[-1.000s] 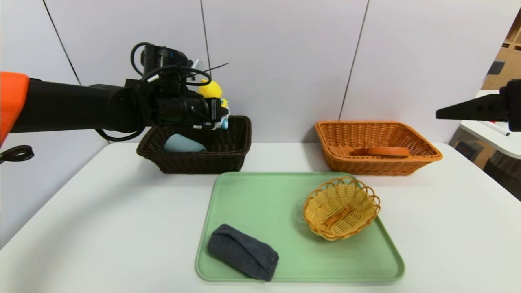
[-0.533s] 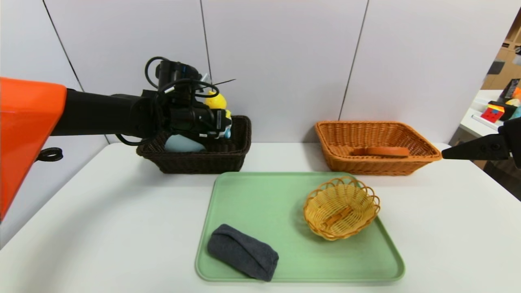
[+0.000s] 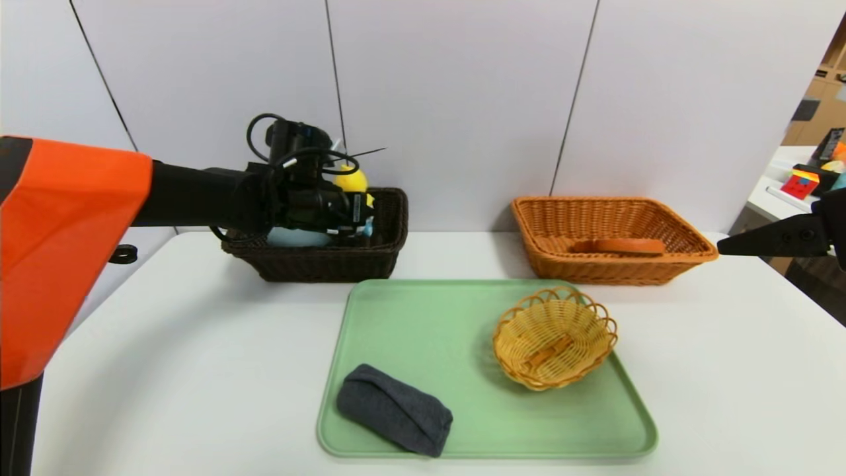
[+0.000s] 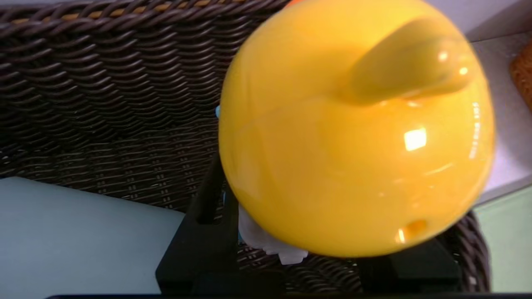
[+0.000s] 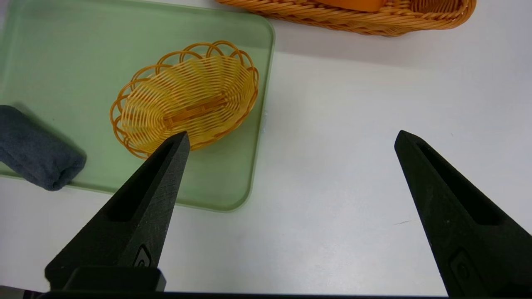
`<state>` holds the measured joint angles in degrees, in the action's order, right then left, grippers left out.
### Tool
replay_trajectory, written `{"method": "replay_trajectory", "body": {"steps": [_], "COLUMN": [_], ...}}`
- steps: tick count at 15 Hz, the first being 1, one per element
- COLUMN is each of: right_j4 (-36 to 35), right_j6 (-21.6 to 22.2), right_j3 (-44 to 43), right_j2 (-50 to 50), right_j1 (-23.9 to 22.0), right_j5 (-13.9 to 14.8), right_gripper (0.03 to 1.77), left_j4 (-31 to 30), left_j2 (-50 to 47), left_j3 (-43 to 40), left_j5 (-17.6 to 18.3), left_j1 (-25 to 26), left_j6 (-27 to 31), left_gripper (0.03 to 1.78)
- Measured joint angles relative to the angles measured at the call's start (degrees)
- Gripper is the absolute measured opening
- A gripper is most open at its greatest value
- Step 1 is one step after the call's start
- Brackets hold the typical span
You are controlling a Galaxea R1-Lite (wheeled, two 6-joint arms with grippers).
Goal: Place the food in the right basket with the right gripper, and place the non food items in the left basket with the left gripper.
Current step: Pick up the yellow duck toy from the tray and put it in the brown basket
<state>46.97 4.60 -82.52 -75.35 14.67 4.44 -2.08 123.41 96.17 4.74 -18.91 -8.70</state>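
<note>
Yellow duck toy (image 3: 351,180): upper left, in the left gripper's (image 3: 363,215) partly spread fingers
Right gripper (image 5: 291,135): right edge, fingers wide, holding nothing

No readable text, as far as visible.

Tray (image 3: 462,370) centre open from above; wicker bowl (image 3: 555,340), grey pouch (image 3: 395,410) obstruct.

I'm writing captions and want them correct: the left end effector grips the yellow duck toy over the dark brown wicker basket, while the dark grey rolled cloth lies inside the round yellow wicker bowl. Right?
Not quite: the dark grey rolled cloth lies beside the round yellow wicker bowl, directly on the green tray, as the head view shows.
</note>
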Motion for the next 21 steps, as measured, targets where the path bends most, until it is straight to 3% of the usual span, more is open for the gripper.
{"method": "replay_trajectory", "body": {"steps": [12,17,21], "right_j4": [-0.39,-1.33,-1.61], "right_j6": [0.04,-0.02,-0.02], "right_j3": [-0.02,-0.06,0.00], "right_j2": [-0.30,-0.67,-1.06], "right_j1": [-0.04,-0.11,-0.11], "right_j5": [0.00,-0.06,-0.09], "right_gripper": [1.70,1.70,1.70], "left_j4": [-0.06,-0.20,-0.26], "left_j2": [2.54,3.00,2.69], "left_j3": [0.16,1.04,2.01], "left_j5": [-0.04,-0.04,-0.41], "left_j1": [0.72,0.74,0.74], "left_j6": [-0.02,0.00,-0.17], "left_gripper": [0.75,1.19,1.40]}}
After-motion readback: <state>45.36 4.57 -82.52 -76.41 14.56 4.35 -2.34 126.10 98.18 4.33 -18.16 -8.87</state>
